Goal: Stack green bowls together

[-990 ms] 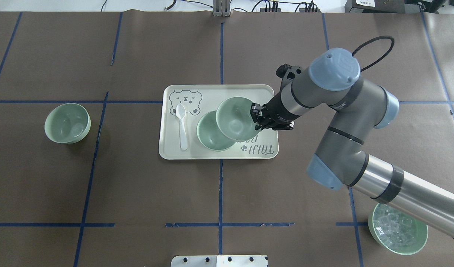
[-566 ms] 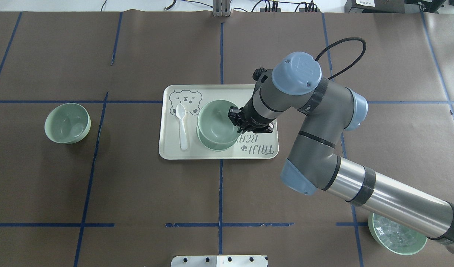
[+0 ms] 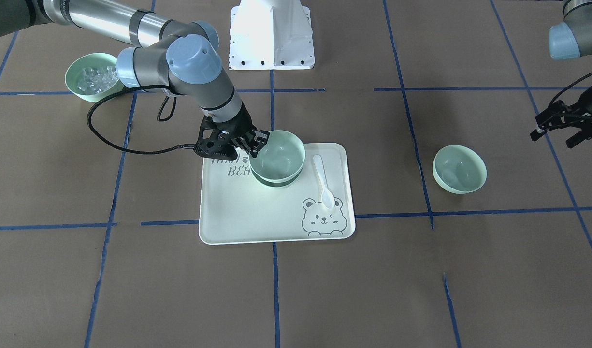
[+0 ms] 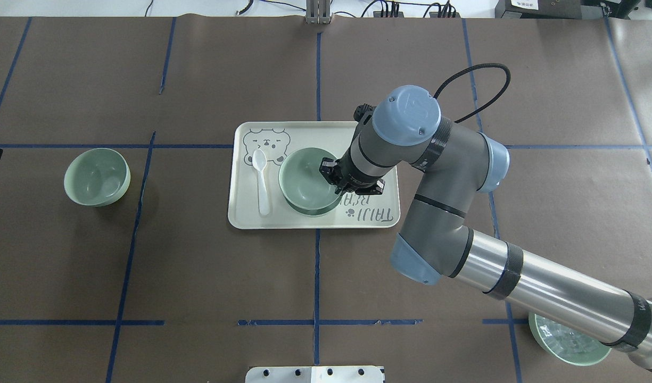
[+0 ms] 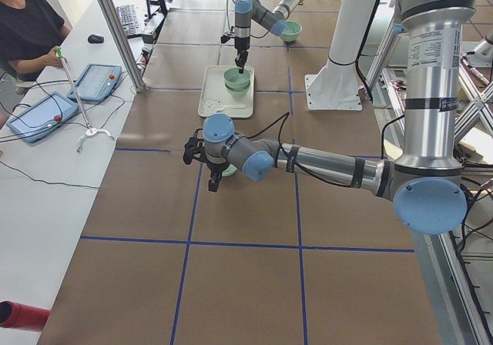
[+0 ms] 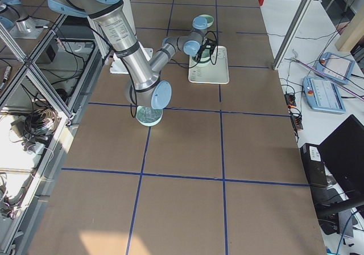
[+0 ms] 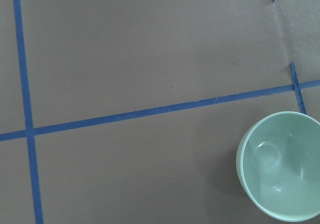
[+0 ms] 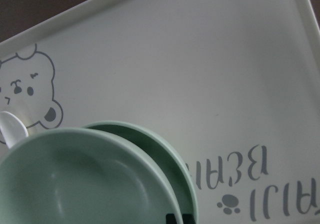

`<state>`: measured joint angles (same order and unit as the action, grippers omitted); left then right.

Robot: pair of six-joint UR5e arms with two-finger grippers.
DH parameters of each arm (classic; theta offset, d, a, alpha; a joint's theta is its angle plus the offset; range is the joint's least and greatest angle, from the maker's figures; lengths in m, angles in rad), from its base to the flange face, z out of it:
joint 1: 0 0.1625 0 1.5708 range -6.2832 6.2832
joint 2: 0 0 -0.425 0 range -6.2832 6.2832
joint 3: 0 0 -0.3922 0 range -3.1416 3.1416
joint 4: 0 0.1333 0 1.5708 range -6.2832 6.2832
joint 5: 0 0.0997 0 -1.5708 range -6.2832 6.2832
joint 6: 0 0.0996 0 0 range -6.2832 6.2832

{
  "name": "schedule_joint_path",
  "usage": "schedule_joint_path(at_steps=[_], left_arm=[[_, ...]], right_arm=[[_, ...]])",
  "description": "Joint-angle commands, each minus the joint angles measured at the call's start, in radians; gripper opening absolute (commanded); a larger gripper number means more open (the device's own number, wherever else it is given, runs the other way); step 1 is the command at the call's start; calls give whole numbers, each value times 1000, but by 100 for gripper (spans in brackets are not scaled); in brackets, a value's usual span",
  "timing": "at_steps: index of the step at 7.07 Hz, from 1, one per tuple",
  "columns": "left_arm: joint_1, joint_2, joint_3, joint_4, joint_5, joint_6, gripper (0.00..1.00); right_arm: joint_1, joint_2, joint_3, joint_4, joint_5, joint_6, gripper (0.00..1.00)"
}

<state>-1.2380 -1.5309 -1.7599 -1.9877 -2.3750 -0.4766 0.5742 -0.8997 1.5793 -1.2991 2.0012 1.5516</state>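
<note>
My right gripper (image 4: 332,174) is shut on the rim of a pale green bowl (image 4: 304,180) and holds it nested, a little off-centre, in a second green bowl (image 4: 314,210) on the tray (image 4: 315,133). The front view shows the held bowl (image 3: 278,155) above the lower bowl (image 3: 276,182). The right wrist view shows the upper bowl (image 8: 75,179) inside the lower bowl's rim (image 8: 172,156). A third green bowl (image 4: 97,176) stands alone on the table at the left, also in the left wrist view (image 7: 282,166). My left gripper (image 3: 552,137) hovers open and empty beside it.
A white spoon (image 4: 261,181) lies on the bear-print tray left of the bowls. A mint bowl with clear cubes (image 4: 568,346) stands at the near right, partly under my right arm. Blue tape lines cross the brown table cover.
My right gripper has carried its green bowl leftward and down, from beside the tray's bowl to nested on top of it. The lone bowl at the left has not moved.
</note>
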Motion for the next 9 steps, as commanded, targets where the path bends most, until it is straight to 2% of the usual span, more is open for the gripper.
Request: schedule_joint_path(at_steps=[1, 2, 3, 4, 6, 8, 9], left_arm=[[28, -5, 0, -20, -3, -62, 100], [58, -33, 3, -22, -3, -167, 100], [105, -47, 3, -22, 5, -221, 100], [139, -61, 6, -20, 46, -255, 100], [211, -68, 10, -49, 120, -328, 100], [285, -90, 46, -71, 195, -420, 100], [302, -94, 57, -71, 221, -425, 100]], right_arm=[[-4, -2, -4, -2, -4, 1, 0], [-4, -2, -5, -3, -4, -1, 0], [-10, -2, -5, -5, -13, -7, 98], [-13, 2, -5, -3, -33, -10, 100], [34, 10, 42, -6, -9, -7, 100], [233, -78, 141, -6, 233, -13, 100], [295, -147, 187, -3, 273, -19, 100]])
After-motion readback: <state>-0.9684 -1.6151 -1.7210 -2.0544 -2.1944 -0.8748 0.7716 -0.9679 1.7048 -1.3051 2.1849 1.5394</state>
